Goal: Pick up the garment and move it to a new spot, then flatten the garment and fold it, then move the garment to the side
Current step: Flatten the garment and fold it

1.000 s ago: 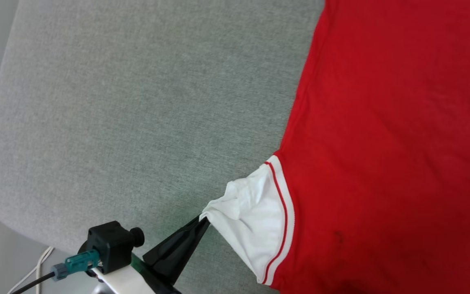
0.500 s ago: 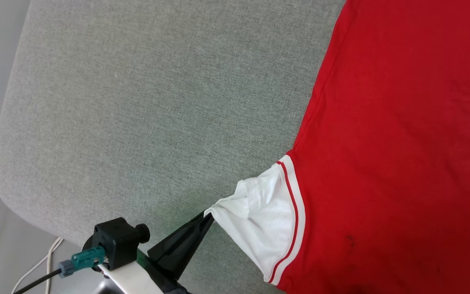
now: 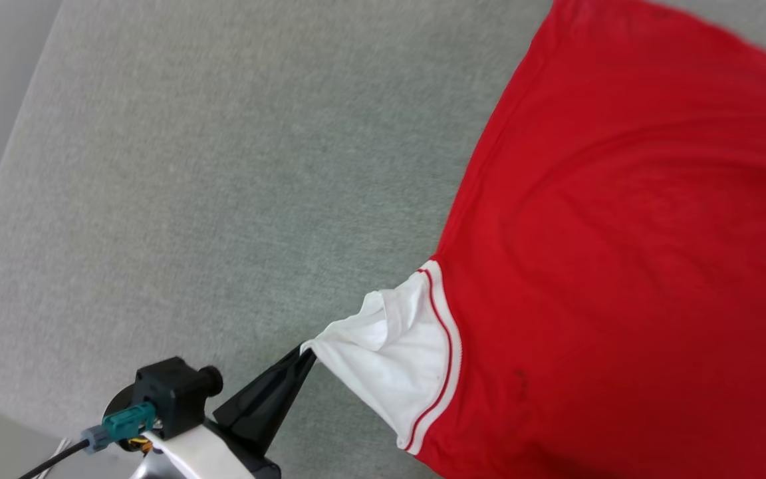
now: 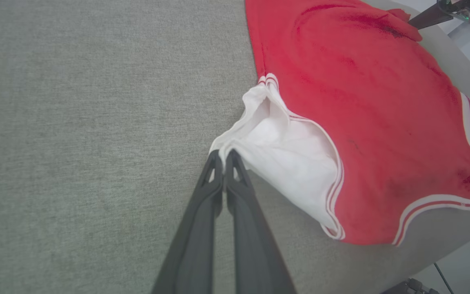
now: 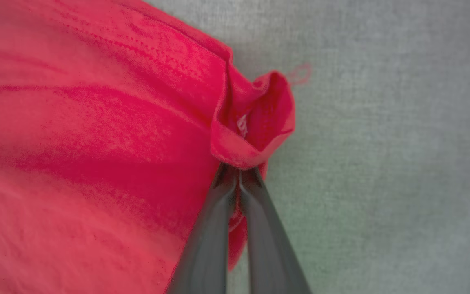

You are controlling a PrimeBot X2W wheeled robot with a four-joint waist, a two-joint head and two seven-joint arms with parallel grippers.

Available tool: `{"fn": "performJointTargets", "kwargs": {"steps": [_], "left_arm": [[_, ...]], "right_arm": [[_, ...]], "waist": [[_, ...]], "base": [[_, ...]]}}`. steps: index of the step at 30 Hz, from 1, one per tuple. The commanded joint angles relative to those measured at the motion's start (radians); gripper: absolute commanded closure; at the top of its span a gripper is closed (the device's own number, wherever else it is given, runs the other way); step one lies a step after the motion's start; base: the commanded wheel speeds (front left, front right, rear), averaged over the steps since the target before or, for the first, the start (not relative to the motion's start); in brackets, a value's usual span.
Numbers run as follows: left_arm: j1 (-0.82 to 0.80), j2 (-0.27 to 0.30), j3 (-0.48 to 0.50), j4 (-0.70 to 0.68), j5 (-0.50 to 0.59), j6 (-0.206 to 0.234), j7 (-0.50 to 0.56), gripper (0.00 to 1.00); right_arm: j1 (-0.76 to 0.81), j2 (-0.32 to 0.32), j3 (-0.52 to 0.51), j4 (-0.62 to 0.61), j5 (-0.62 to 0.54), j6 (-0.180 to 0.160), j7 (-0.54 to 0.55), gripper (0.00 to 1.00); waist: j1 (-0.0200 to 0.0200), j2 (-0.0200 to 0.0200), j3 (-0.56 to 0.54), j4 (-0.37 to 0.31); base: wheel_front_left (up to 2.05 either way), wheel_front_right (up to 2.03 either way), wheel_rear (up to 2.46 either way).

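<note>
Head view has swung since a second ago; the camera moved, so the frame shift is no move of the things.

- Garment (image 3: 622, 266) (image 4: 361, 122) (image 5: 96, 143): red, back up, spread over the right part of the grey fabric surface (image 3: 190, 199). No lettering visible on this side.
- Left gripper (image 3: 306, 352) (image 4: 222, 153): clenched on the tip of the white sleeve (image 3: 396, 352) (image 4: 288, 159), close to the surface's near edge, well in from its rounded near-left corner. Same pinch as in both earlier frames. The sleeve is drawn out to a point towards the fingers, its mouth gaping in the left wrist view.
- Right gripper (image 5: 237, 167): fingers pressed together on a curled-over corner of the red hem, cloth bunched just above the tips. The left wrist view shows a dark finger at that far corner of the garment, near the surface's edge.
- Change: the garment's far hem is now in the head frame at upper right, with grey surface beyond it; earlier the red ran off the top.
- Change: long curved ridges now cross the red body; it lay smoother a second ago.
- Teal connector (image 3: 120, 422) with black cable sits on the left wrist.
</note>
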Motion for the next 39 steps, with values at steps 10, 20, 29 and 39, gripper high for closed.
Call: {"fn": "performJointTargets", "kwargs": {"steps": [10, 20, 29, 39], "left_arm": [[0.076, 0.022, 0.024, 0.038, -0.010, 0.061, -0.010, 1.00], [0.131, 0.017, 0.041, 0.091, -0.057, 0.063, -0.047, 1.00], [0.145, 0.002, 0.031, 0.144, -0.056, 0.053, -0.078, 1.00], [0.159, 0.012, 0.027, 0.142, -0.057, 0.054, -0.082, 1.00]], "right_arm": [[0.345, 0.030, 0.064, -0.072, 0.205, -0.001, -0.086, 1.00], [0.664, 0.061, 0.036, -0.294, 0.338, -0.001, -0.133, 1.00], [0.849, 0.152, 0.018, -0.378, 0.350, -0.001, -0.184, 1.00], [0.832, 0.102, 0.077, -0.382, 0.360, -0.001, -0.262, 0.00]], "waist": [[0.0000, 0.0000, -0.256, -0.220], [0.0000, 0.0000, -0.335, -0.312], [0.0000, 0.0000, -0.345, -0.339], [0.0000, 0.0000, -0.357, -0.327]], "base": [[0.00, 0.00, 0.00], [0.00, 0.00, 0.00], [0.00, 0.00, 0.00], [0.00, 0.00, 0.00]]}}
